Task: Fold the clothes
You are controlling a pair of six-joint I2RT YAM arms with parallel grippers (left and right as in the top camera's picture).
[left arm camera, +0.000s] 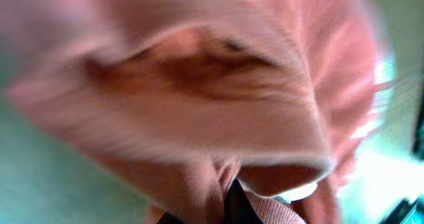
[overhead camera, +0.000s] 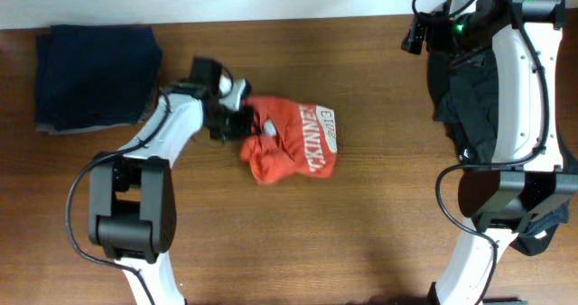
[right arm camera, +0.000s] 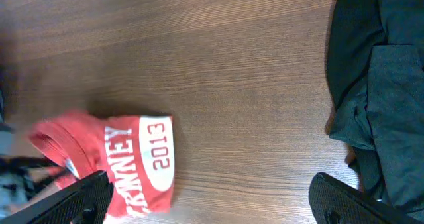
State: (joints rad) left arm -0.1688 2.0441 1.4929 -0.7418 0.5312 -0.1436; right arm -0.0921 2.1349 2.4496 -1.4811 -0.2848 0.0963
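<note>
The clothes lie in three places. A crumpled orange-red shirt with white lettering sits mid-table, and a heap of black garments lies on the right. My left gripper is at the shirt's left edge, shut on a fold of it. The left wrist view is filled with blurred orange fabric, which is pinched against a dark finger. My right gripper hangs open above bare wood with nothing between its fingers. From there the shirt is on the left and the black garments on the right.
A folded navy-blue pile rests at the table's back left corner. The right arm reaches over the black heap. The table's far edge meets a white wall along the top of the overhead view.
</note>
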